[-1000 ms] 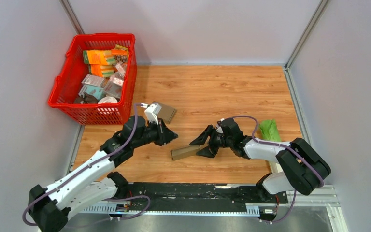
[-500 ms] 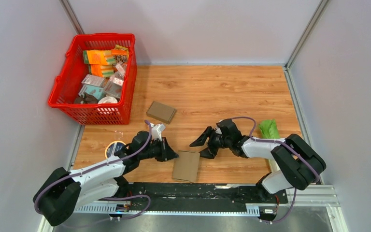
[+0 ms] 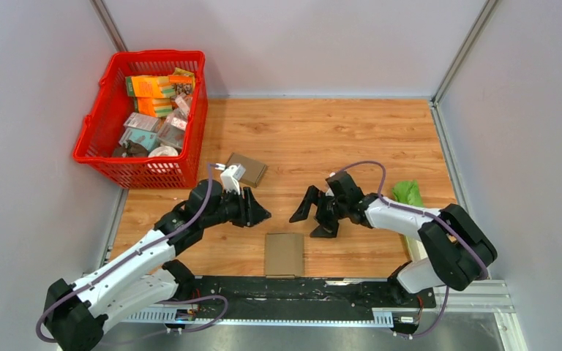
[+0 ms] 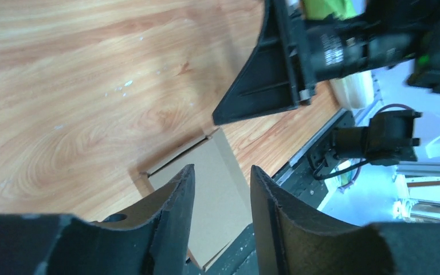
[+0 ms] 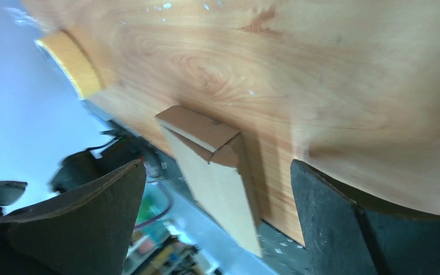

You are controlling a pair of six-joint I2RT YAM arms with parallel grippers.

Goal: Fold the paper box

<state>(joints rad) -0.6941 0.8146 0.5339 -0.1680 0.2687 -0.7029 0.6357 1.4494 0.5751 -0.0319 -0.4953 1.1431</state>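
I see plain grey walls on three sides, metal posts at the far corners, a wood-grain tabletop; lighting seems even.

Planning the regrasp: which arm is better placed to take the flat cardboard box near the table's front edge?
Probably right: the right gripper is wide open, with the cardboard box framed between its fingers; the left gripper is open less wide.
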